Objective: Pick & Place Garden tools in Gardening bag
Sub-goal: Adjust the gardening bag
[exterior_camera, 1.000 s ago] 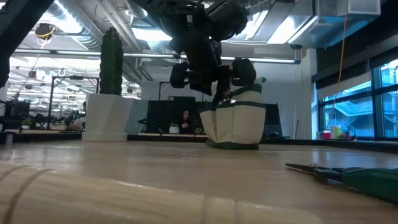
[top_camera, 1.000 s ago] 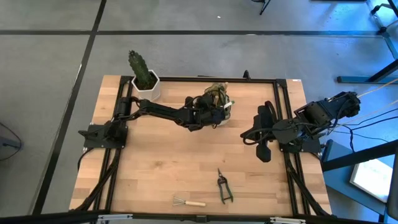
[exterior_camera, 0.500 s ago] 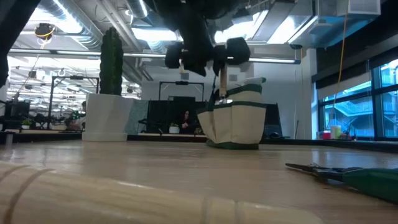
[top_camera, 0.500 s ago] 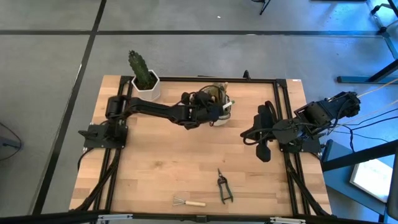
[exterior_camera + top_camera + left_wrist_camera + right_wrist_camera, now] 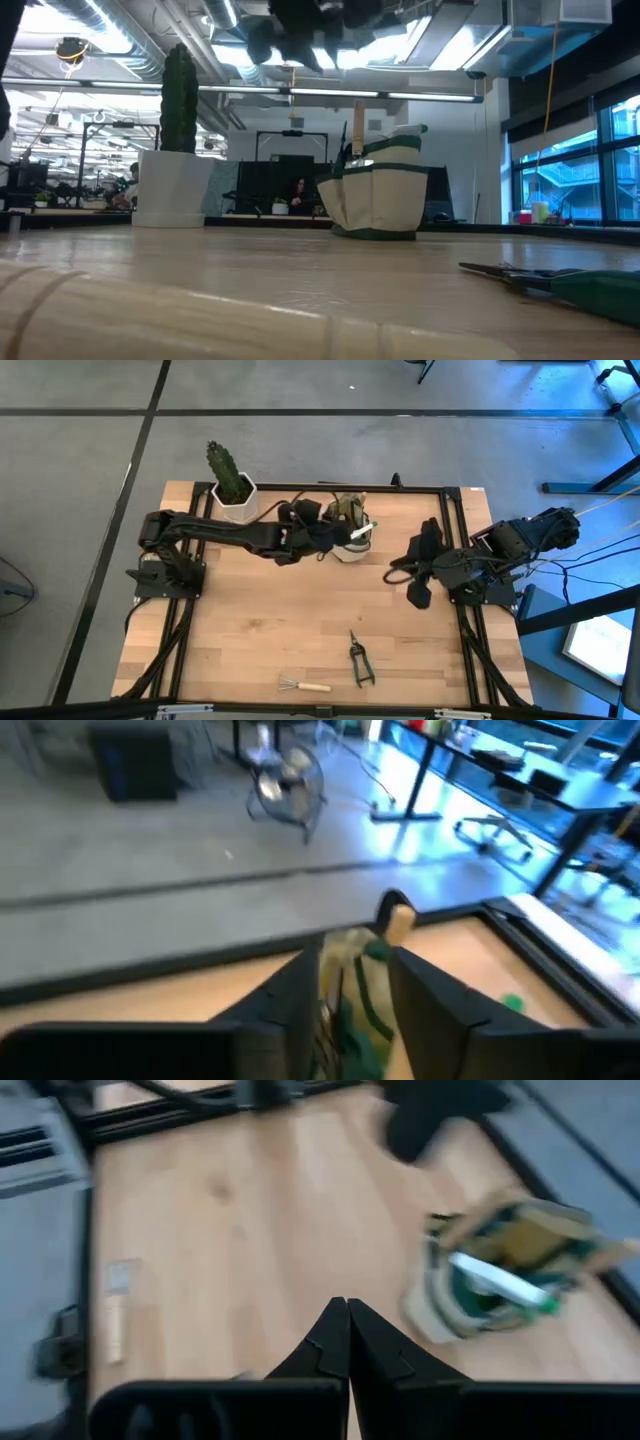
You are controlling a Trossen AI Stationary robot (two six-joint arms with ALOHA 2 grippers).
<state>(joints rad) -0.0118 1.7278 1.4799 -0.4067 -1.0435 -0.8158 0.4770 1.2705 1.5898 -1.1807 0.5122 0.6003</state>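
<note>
The cream and green gardening bag stands upright at the far middle of the table. It also shows in the low view. A wooden handle and a white-and-green tool stick up out of it. Dark pruning shears and a little wire rake lie flat near the front edge. My left gripper is open and empty, above and just left of the bag. The bag shows between its fingers in the left wrist view. My right gripper is shut and empty, right of the bag.
A cactus in a white pot stands at the far left corner, close to my left arm. A black frame rail runs along the table's sides. Bare wood lies between the bag and the tools at the front.
My left gripper has risen from the bag's mouth and drawn back toward the table's left, leaving the wooden handle standing in the bag. My right gripper has shifted a little toward the table's left and far edge.
</note>
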